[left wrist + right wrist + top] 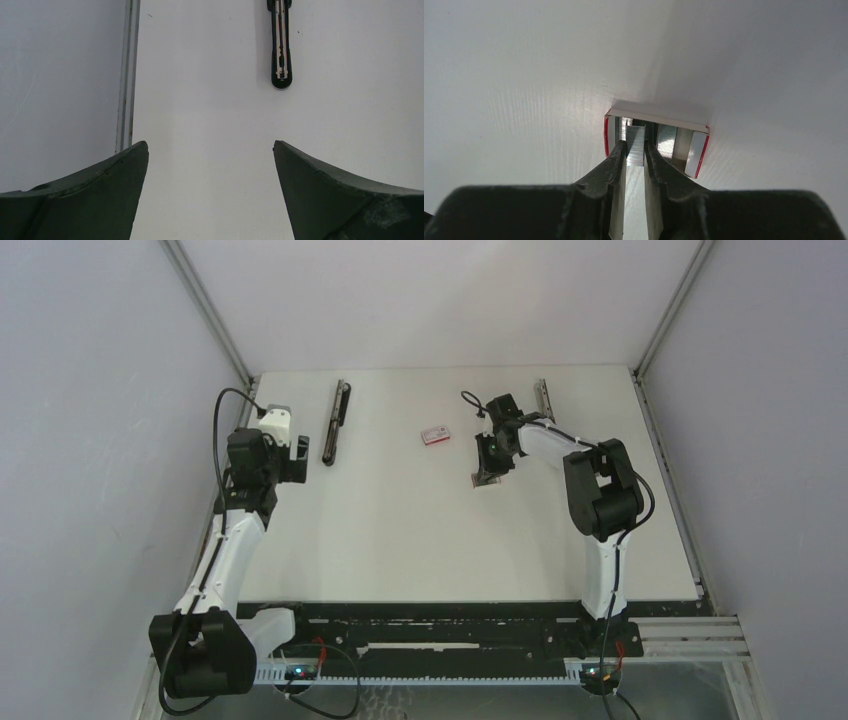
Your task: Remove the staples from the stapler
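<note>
Staples (636,145) between the right jaws

Left arm (232,540) folded, left fingers (100,195) spread wide; right arm (590,490) stretched forward, right fingers (611,170) pinching staples (635,145)

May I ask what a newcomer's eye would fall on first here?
On the right arm, the jaws pinch a short grey metallic staple strip at a small red-edged cardboard tray mid-table. A long black opened stapler lies flat far left, ahead of the wide-open jaws of the left arm.
</note>
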You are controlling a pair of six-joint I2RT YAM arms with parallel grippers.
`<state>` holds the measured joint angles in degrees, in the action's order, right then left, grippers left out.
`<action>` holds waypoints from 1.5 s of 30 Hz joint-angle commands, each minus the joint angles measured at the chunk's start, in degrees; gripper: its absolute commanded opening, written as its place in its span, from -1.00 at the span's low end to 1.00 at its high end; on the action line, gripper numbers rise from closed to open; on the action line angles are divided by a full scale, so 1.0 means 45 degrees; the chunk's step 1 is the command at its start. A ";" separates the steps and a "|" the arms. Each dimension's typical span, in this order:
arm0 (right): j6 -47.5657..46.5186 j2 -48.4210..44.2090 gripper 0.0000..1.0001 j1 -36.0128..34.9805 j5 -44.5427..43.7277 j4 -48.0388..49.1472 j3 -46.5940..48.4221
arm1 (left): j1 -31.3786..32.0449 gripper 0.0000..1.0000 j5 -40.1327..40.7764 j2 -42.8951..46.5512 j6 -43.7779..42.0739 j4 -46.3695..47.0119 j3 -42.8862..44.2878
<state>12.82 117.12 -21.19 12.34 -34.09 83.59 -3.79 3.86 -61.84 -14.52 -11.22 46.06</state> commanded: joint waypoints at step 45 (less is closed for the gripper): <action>-0.3057 -0.2220 0.99 0.0499 0.0033 -0.0294 -0.0338 | -0.0083 0.99 -0.4189 -0.0208 -0.1256 -0.0978 0.0846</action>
<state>2.90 107.59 -19.88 10.13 -36.67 82.30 -3.86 -2.46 -62.26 -15.27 -13.58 46.24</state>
